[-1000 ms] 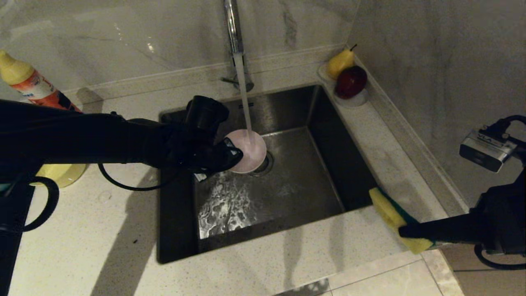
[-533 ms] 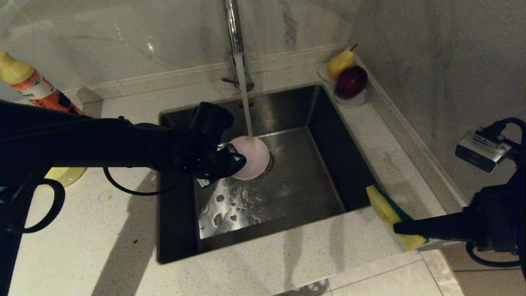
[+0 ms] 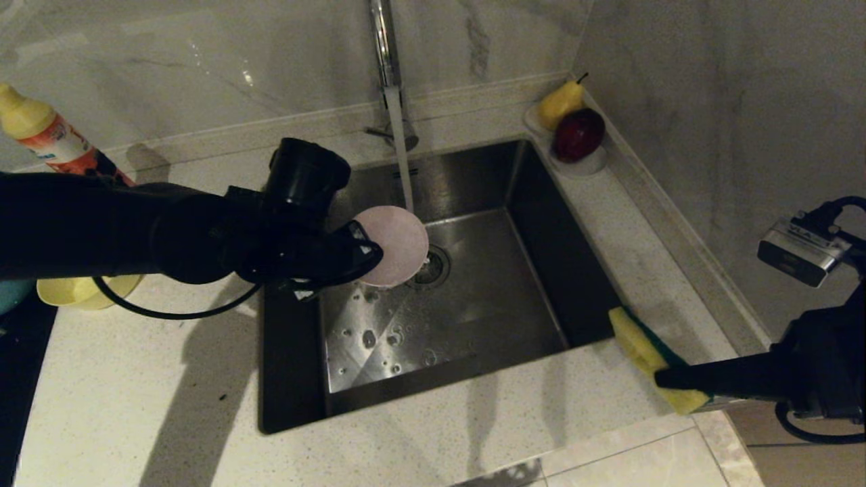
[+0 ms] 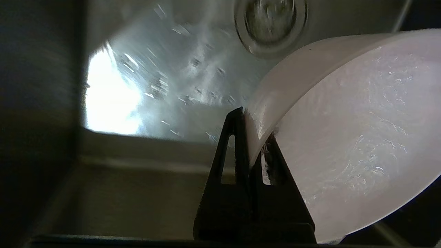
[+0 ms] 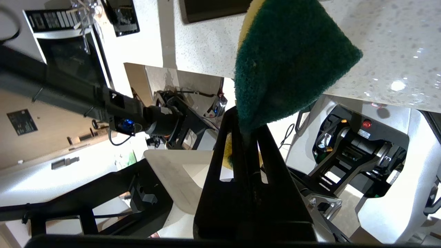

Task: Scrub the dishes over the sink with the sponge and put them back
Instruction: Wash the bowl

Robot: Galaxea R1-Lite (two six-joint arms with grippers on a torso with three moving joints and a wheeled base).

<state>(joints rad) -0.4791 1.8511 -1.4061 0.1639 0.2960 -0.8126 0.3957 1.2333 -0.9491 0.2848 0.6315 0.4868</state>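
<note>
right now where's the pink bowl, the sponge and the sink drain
pink bowl (image 3: pixel 396 245), head view, on its round inside, over the sink.
sponge (image 3: pixel 639 345), head view, on its yellow foam, beside the sink's right edge.
sink drain (image 4: pixel 270 20), left wrist view, on the strainer's centre.

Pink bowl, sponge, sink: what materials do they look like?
Pink bowl: likely plastic, smooth, glossy when wet, thin opaque wall. Sponge: coarse dark green scouring fibre over yellow foam. Sink: looks like stainless steel, brushed grey with bright reflections and beading droplets.
</note>
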